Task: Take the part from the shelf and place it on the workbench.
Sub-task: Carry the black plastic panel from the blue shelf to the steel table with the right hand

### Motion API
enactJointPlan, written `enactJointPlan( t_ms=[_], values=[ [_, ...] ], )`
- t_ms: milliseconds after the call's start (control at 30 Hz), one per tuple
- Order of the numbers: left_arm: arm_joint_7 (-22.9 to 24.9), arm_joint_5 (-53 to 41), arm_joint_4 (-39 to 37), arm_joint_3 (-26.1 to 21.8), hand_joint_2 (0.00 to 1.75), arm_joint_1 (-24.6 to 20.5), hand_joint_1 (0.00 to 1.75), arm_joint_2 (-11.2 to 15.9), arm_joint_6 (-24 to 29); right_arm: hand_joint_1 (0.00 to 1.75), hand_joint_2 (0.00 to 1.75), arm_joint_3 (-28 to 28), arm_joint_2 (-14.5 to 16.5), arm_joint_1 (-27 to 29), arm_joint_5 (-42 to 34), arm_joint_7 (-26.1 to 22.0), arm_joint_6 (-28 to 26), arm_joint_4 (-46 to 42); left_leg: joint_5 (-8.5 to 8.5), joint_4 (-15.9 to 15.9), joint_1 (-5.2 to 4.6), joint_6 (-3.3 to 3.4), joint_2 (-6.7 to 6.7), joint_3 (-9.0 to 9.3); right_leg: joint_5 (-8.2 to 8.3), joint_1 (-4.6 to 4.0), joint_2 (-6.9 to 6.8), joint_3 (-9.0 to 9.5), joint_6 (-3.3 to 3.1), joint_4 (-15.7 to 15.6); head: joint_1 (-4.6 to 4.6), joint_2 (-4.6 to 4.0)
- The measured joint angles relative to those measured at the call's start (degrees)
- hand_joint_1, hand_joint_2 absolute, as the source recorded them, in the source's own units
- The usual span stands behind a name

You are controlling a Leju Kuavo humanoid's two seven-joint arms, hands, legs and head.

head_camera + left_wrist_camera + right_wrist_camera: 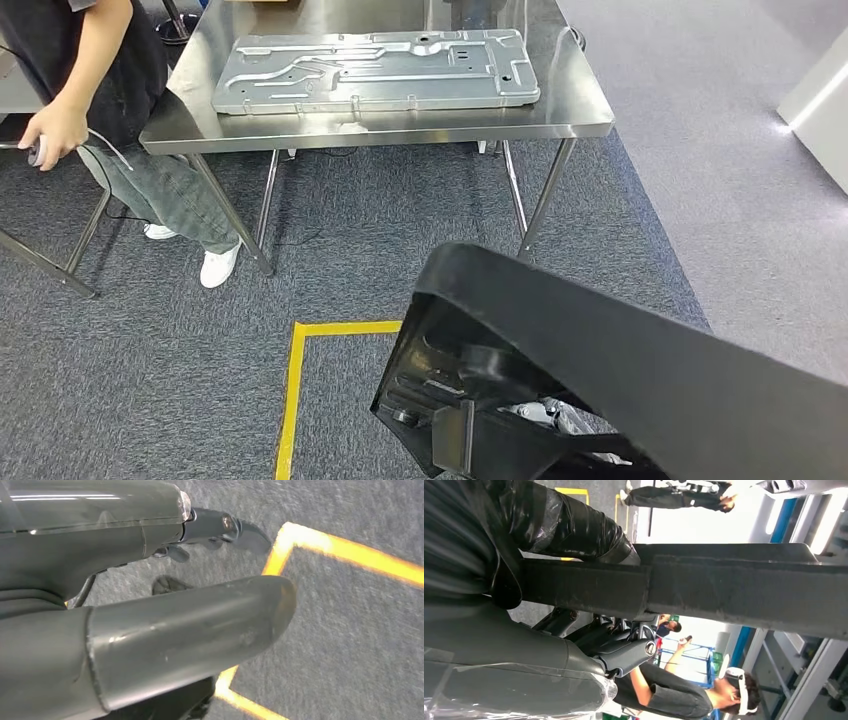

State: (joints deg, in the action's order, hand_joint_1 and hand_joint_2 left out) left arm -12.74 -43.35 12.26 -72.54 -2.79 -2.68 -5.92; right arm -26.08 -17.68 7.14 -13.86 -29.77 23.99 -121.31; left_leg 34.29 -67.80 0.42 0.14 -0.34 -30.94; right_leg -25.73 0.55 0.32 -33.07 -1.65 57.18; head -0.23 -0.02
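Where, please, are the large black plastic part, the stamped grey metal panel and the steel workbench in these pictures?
Large black plastic part (640,370): head view, on its broad upper face.
Stamped grey metal panel (375,70): head view, on its middle.
Steel workbench (400,128): head view, on its bare front edge.

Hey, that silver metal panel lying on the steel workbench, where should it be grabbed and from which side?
Probably the near long edge of the metal panel, approached from the workbench's front side. It lies flat, so the turned-up rim is the only graspable part, and that edge is nearest the robot.
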Motion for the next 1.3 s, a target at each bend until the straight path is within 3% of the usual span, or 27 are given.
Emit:
enactJointPlan(
  t_ms=[67,100,133,200,267,400,467,567,600,633,700,767,833,933,1000,1067,1100,1133,1167,1233,1300],
  values=[
    [0.0,0.0,0.0,0.0,0.00,0.2,0.00,0.0,0.0,1.75,1.75,0.0,0.0,0.0,0.0,0.0,0.0,0.0,3.18,-4.6,0.21,-0.46,0.01,-4.13,-1.01,0.01,0.05,1.00,0.00,0.0,-0.01,0.00],
    [0.0,0.0,0.0,0.0,0.00,0.3,0.00,0.0,0.0,1.75,1.75,0.0,0.0,0.0,0.0,0.0,0.0,0.0,3.52,-4.4,0.28,-0.54,0.02,-5.12,-1.57,0.03,0.10,1.69,0.09,0.0,-0.01,0.00],
    [0.0,0.0,0.0,0.0,0.00,0.3,0.00,0.0,0.0,1.75,1.75,0.0,0.0,0.1,0.0,0.0,0.0,0.0,2.37,-2.6,0.35,-0.55,0.03,-5.30,-2.18,0.07,0.14,2.50,0.23,0.0,-0.01,0.00],
    [0.0,0.0,0.0,0.0,0.00,0.4,0.00,0.0,0.0,1.75,1.75,0.0,0.0,0.0,0.1,0.0,0.0,0.0,-3.37,4.1,0.37,-0.31,0.12,-4.21,-3.48,0.12,0.12,4.18,0.68,0.1,0.00,0.00],
    [0.0,0.0,0.0,0.0,0.00,0.5,0.00,0.0,-0.1,1.75,1.75,0.0,0.0,-0.1,0.1,0.0,0.0,-0.1,-7.11,8.4,0.10,0.38,0.33,-3.32,-4.48,0.06,0.14,5.07,1.37,0.1,0.01,0.01],
    [0.0,-0.3,0.0,0.0,0.00,0.4,0.00,0.0,-0.4,1.75,1.75,0.0,0.0,-0.5,-0.1,0.0,-0.3,-0.1,-7.57,9.5,0.07,2.20,0.22,-2.22,-4.92,0.00,0.08,5.27,2.76,1.5,0.02,0.00],
    [-0.1,-0.4,0.0,0.0,0.00,0.3,0.00,0.0,-0.5,1.75,1.75,0.1,0.0,-0.8,-0.3,0.0,-0.1,-0.1,-7.28,10.0,0.17,2.85,0.20,-1.27,-6.13,0.14,-0.03,2.61,3.19,6.3,0.03,0.01],
    [-0.2,-0.4,0.0,0.0,0.00,0.3,0.00,0.1,-0.6,1.75,1.75,0.2,0.0,-1.0,-0.6,0.0,0.2,0.0,-6.28,10.0,-0.01,3.30,0.15,-0.37,-10.14,0.20,-0.07,-4.49,3.52,16.1,0.03,0.01],
    [-0.2,-0.4,0.0,0.0,0.00,0.3,0.00,0.1,-0.6,1.75,1.75,0.2,0.0,-1.0,-0.6,0.0,0.3,0.1,-5.85,10.0,-0.09,3.31,0.09,0.11,-10.23,0.18,-0.07,-5.83,3.46,16.9,0.03,0.01],
    [-0.2,-0.4,0.0,0.0,0.00,0.3,0.00,0.1,-0.6,1.75,1.75,0.2,0.0,-1.0,-0.6,0.0,0.4,0.2,-5.38,10.0,-0.19,3.29,0.03,0.74,-9.00,0.13,-0.07,-6.14,3.26,15.7,0.03,0.01],
    [-0.2,-0.4,0.0,-0.1,0.00,0.4,0.00,0.0,-0.6,1.75,1.75,0.3,-0.1,-1.0,-0.5,0.0,0.5,0.2,-4.31,10.1,-0.38,3.18,-0.06,2.18,-3.51,-0.25,-0.10,-4.59,2.33,8.8,0.04,0.00],
    [-0.2,-0.4,0.0,-0.1,0.00,0.4,0.00,-0.1,-0.6,1.75,1.75,0.3,-0.1,-1.1,-0.6,0.0,0.5,0.2,-3.36,10.2,-0.44,2.76,-0.15,3.12,-0.03,-0.90,-0.24,-3.14,1.36,3.3,0.03,0.00],
    [-0.2,-0.4,0.0,0.0,0.00,0.2,0.00,-0.1,-0.6,1.75,1.75,0.4,-0.1,-1.1,-0.6,0.0,0.5,0.2,-2.99,10.5,-0.37,2.03,-0.11,3.69,0.01,-1.32,-0.26,-2.77,0.77,1.8,0.06,0.01],
    [-0.3,-0.4,0.0,-0.1,0.00,0.2,0.00,0.0,-0.6,1.75,1.75,0.4,-0.1,-1.1,-0.5,0.0,0.6,0.2,-2.66,9.5,-0.51,1.18,0.04,4.38,0.03,-0.74,-0.08,-0.73,0.15,0.2,0.10,0.01],
    [-0.3,-0.4,0.0,-0.1,0.00,0.0,0.00,0.0,-0.6,1.75,1.75,0.4,-0.2,-1.2,-0.5,0.0,0.7,0.2,-0.95,4.3,-0.34,0.66,0.03,1.82,-0.43,-0.37,-0.16,0.86,-0.17,-0.5,0.08,0.00],
    [-0.3,-0.5,0.0,0.0,0.00,-0.1,0.00,0.1,-0.6,1.75,1.75,0.4,-0.2,-1.3,-0.5,0.0,0.7,0.2,1.90,-2.7,-0.05,0.04,0.03,-3.01,-1.25,-0.30,-0.18,1.78,-0.29,-0.6,0.05,0.01],
    [-0.3,-0.5,0.0,0.0,0.00,0.0,0.00,0.1,-0.6,1.75,1.75,0.4,-0.2,-1.2,-0.5,0.0,0.7,0.2,2.85,-4.8,0.09,-0.18,0.04,-5.04,-1.74,-0.27,-0.12,2.29,-0.24,-0.6,0.05,0.01],
    [-0.3,-0.5,0.0,0.0,0.00,0.1,0.00,0.1,-0.6,1.75,1.75,0.4,-0.2,-1.2,-0.5,0.0,0.7,0.2,2.71,-5.1,0.19,-0.31,0.05,-6.17,-2.27,-0.23,-0.05,2.90,-0.14,-0.6,0.05,0.01],
    [-0.3,-0.5,0.0,0.0,0.00,0.2,0.00,0.1,-0.6,1.75,1.75,0.4,-0.2,-1.2,-0.5,0.0,0.7,0.2,1.34,-3.5,0.28,-0.35,0.07,-6.42,-2.85,-0.19,0.01,3.66,0.00,-0.6,0.05,0.01],
    [-0.3,-0.5,0.0,0.0,0.00,0.3,0.00,0.2,-0.6,1.75,1.75,0.4,-0.2,-1.2,-0.5,0.0,0.7,0.2,-4.55,3.3,0.32,-0.16,0.13,-5.17,-4.18,-0.13,0.01,5.32,0.46,-0.5,0.07,0.00],
    [-0.3,-0.4,0.0,-0.1,0.00,0.3,0.00,0.3,-0.6,1.75,1.75,0.4,-0.2,-1.3,-0.5,0.0,0.7,0.2,-8.23,8.1,0.07,0.46,0.22,-4.16,-5.23,-0.21,0.03,6.06,1.12,-0.5,0.08,0.00]
  ],
)
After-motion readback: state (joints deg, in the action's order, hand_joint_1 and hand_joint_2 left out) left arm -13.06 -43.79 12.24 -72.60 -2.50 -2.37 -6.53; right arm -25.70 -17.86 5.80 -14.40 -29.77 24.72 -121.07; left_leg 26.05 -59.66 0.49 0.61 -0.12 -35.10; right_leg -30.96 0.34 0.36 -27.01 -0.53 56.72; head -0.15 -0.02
